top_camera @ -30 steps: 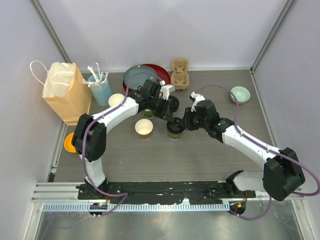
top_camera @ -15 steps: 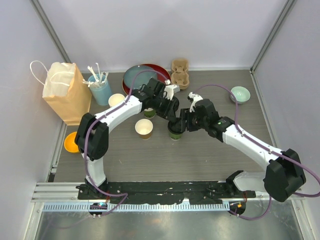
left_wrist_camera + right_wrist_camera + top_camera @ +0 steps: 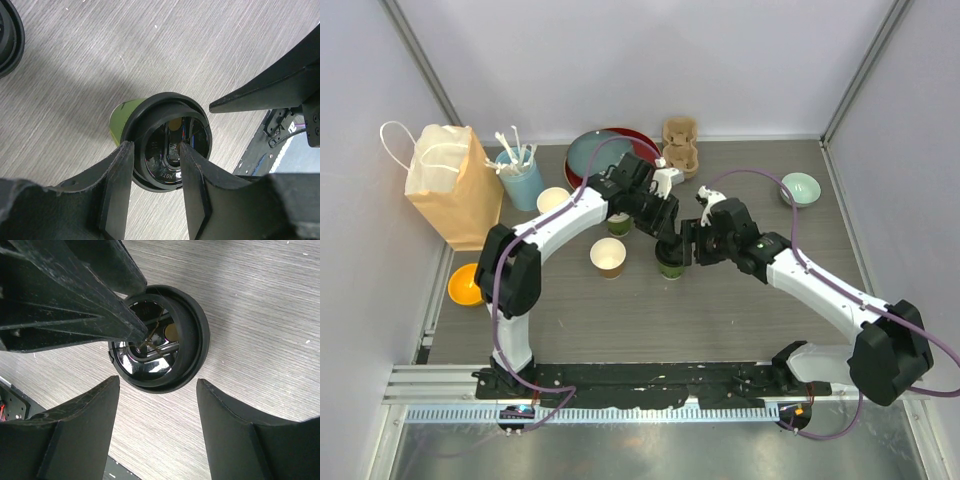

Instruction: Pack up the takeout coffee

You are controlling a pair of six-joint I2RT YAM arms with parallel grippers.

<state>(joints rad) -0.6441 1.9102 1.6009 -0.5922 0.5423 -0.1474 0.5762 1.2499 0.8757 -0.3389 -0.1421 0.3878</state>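
At the upper left of the top view, a paper bag (image 3: 445, 185) is standing beside the light-blue cup of stirrers (image 3: 520, 178). Right of them, toward the middle, the brown-sided cup (image 3: 608, 258) is sitting lidless on the table (image 3: 740, 320). Just to its right, the green-sided cup (image 3: 670, 265) is standing upright with a black lid (image 3: 170, 150) sitting on it. The left gripper (image 3: 664, 236) is hovering over that lid from the upper left, its jaws parted and clamping nothing. The right gripper (image 3: 157, 384) is flanking the lid from the right, with jaws spread wide and bare table showing on either side.
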